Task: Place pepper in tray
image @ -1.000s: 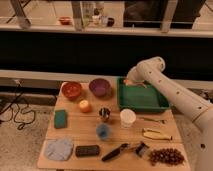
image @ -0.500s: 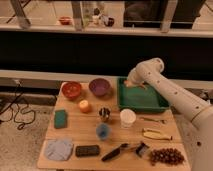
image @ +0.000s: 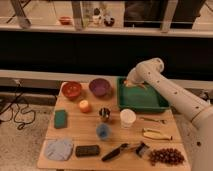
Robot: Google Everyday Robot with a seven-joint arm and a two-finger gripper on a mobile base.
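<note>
Hovering claw (image: 131,83) above tray's (image: 150,100) far-left corner rim

1. The hand (image: 130,82), over the tray's (image: 146,104) far-left corner, hides most of the pepper (image: 135,85); only an orange bit shows.
2. The arm (image: 175,95) runs off the right edge.

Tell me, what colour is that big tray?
The tray is dark green in the camera view; the gripper is at its far edge.

One raised camera is looking down across the counter (image: 80,131) toward the windows (image: 50,12), from mid-distance; the pincer (image: 131,83) is hovering over the far-left corner of the tray (image: 150,100).
</note>
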